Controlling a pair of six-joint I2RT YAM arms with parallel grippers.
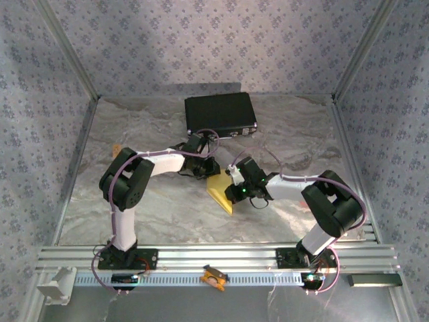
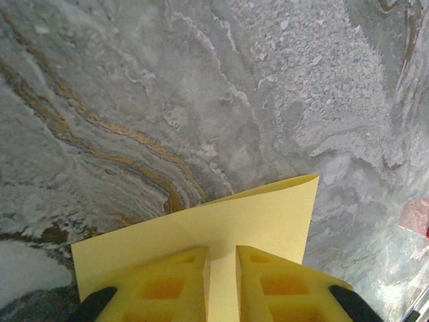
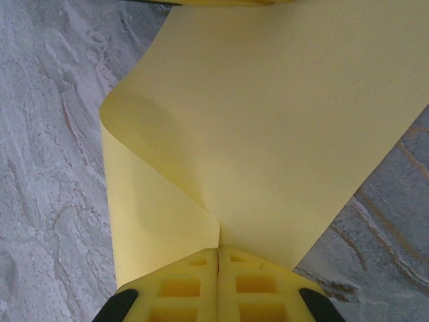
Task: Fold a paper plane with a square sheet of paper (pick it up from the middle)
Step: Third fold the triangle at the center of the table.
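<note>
Where the two arms meet just in front of the black case (image 1: 220, 114), we see the square sheet of paper (image 1: 221, 190) held by the right one over the tabletop (image 1: 154, 215), plain yellow on every face shown. Our left claw (image 1: 209, 166) is opening at one edge of it: in the left wrist view the sheet (image 2: 248, 221) runs up between the yellow fingers (image 2: 164, 288). Our right claw (image 1: 237, 188) is shut tight on the other side, pinching a spot where the sheet (image 3: 281, 121) curls over on itself in a soft loop. A pale strip on the case's front edge is too small for us to read. The tabletop has a grey marbled pattern with rusty ochre veins. Walls (image 1: 201, 40) in pale lilac with a small repeating floral print stand behind and to both sides of the case, framed by aluminium posts. Well in front of the case, a ribbed aluminium rail (image 1: 221, 255) carries the arm bases, with a small orange clip (image 1: 214, 276) at its near edge.
</note>
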